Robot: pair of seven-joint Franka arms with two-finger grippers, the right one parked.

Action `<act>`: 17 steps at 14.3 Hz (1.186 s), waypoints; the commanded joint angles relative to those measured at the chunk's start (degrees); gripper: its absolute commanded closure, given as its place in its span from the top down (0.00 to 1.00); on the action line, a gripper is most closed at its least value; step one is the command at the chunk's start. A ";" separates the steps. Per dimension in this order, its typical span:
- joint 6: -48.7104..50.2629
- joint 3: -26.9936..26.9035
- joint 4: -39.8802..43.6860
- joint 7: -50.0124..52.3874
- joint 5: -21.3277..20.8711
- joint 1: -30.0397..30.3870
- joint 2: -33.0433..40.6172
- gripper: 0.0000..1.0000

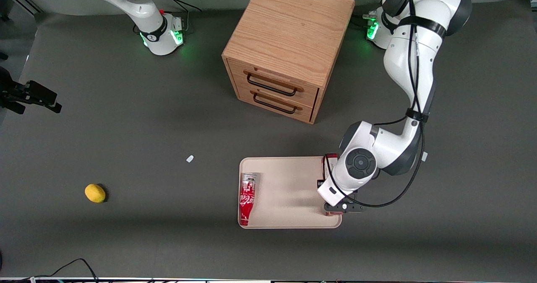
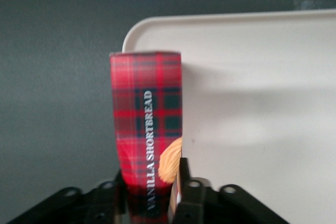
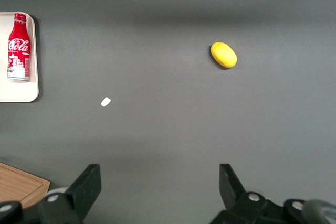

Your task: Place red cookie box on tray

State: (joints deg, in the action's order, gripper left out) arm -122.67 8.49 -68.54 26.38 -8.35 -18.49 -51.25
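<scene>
Because the hand (image 2: 152, 203) grips the red cookie box (image 2: 147, 129) at the tray (image 2: 262, 103) edge, it could tip onto the counter (image 1: 126, 127).

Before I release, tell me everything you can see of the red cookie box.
The red cookie box is slim cardboard in red tartan, printed VANILLA SHORTBREAD, with a tan cookie picture at one edge. The gripper is shut on its long sides, at the tray's edge nearest the working arm. In the front view the arm hides most of it. Whether it rests on the tray I cannot tell.
</scene>
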 commanded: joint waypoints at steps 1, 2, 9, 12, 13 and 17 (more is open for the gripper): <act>-1.61 -0.85 -0.10 2.10 -1.40 -1.11 -0.08 1.00; -1.61 -0.84 -0.10 2.10 -1.32 -1.11 -0.08 1.00; -1.52 -0.84 -0.45 2.45 -0.70 -0.85 1.93 1.00; -0.12 -0.76 -3.69 1.83 -0.44 1.51 8.33 1.00; 0.50 -0.76 -5.44 1.75 0.52 2.48 10.88 1.00; 4.89 -0.32 -14.40 -3.42 4.04 8.10 22.83 1.00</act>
State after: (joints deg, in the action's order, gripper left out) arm -119.12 7.79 -73.04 25.85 -6.27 -13.34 -37.68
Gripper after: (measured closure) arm 0.000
